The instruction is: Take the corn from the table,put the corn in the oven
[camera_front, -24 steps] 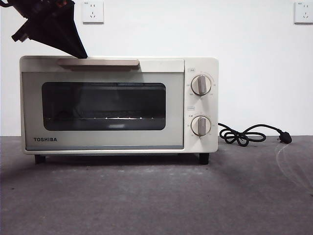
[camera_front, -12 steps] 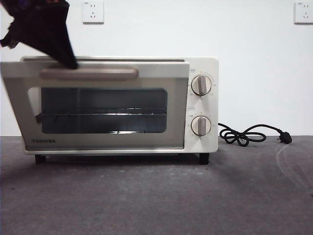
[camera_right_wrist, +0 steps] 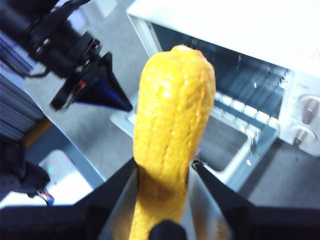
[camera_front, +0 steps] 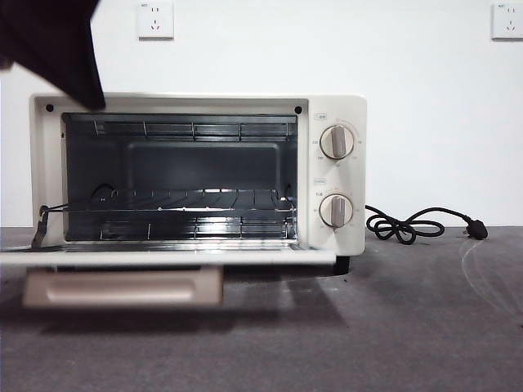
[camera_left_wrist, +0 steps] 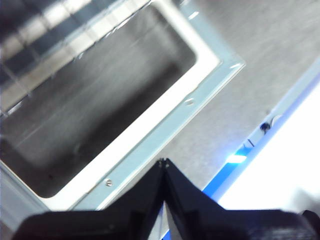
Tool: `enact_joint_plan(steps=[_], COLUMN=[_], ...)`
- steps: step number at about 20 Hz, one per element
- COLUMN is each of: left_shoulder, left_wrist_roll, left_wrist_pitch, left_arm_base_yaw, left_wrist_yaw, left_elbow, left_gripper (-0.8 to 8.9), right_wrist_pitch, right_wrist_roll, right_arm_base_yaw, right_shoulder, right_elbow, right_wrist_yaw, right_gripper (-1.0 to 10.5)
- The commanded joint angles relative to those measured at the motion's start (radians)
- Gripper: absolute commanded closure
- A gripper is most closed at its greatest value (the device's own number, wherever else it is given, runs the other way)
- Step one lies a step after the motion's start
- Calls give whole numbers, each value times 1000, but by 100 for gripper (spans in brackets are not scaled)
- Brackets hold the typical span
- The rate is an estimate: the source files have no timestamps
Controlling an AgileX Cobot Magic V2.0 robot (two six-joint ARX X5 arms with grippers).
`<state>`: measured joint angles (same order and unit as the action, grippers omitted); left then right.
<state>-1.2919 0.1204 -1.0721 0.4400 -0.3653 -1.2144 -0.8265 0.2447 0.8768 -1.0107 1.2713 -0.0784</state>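
Observation:
The corn (camera_right_wrist: 172, 125) is a plump yellow cob, and my right gripper (camera_right_wrist: 165, 164) is shut on its lower part, holding it in the air above and in front of the oven (camera_right_wrist: 240, 25). Neither shows in the front view. The cream-white oven (camera_front: 339, 106) stands on the table (camera_front: 368, 327) with its door (camera_front: 163, 257) folded down flat and the wire rack (camera_front: 180, 200) bare inside. My left gripper (camera_front: 91, 100) is shut and empty at the oven's upper left corner. In the left wrist view its tips (camera_left_wrist: 164, 162) hover just past the door's outer edge.
The door handle (camera_front: 122, 287) juts out low toward the table's front. Two round knobs (camera_front: 336, 142) are on the oven's right panel. A black cord (camera_front: 417, 224) lies coiled to the right of the oven. White wall with sockets (camera_front: 155, 20) behind.
The oven door has swung from closed down to fully open. My left gripper has come off the handle and shifted slightly to the left.

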Motion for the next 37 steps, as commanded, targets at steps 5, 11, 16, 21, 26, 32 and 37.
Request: enact_joint_plan(steps=[5,11,16,21,26,32,37], left_shoulder=[233,462,591,675,767,843,848], left_wrist_roll=[-31,-58,-68,-80,-107,-128,-138], left_wrist_pitch=[111,107,31,-26,-32,-31,-26], left_arm_base_yaw=[26,26,26,26,26,26,26], left_wrist_yaw=[35,248,340,433,474,474,474], left_elbow=[7,9,10,27,132,287,311], left_gripper=[819,819,819,819,820,820,820], right_wrist_pitch=[160,344,452,541,636,689,697], right_wrist_roll=[-42,-117,-209,-304,-440,-628,-770], right_arm_base_yaw=[60,199,225,225,225,220,218], right_shoulder=[-68,-233,-374,-470,-553,-651,-718], right_elbow=[3,3,3,3,3,3,3], right_wrist_yaw=[13,154,263,365,480,502,525], right_gripper=[959,959,959,959,959,959,959])
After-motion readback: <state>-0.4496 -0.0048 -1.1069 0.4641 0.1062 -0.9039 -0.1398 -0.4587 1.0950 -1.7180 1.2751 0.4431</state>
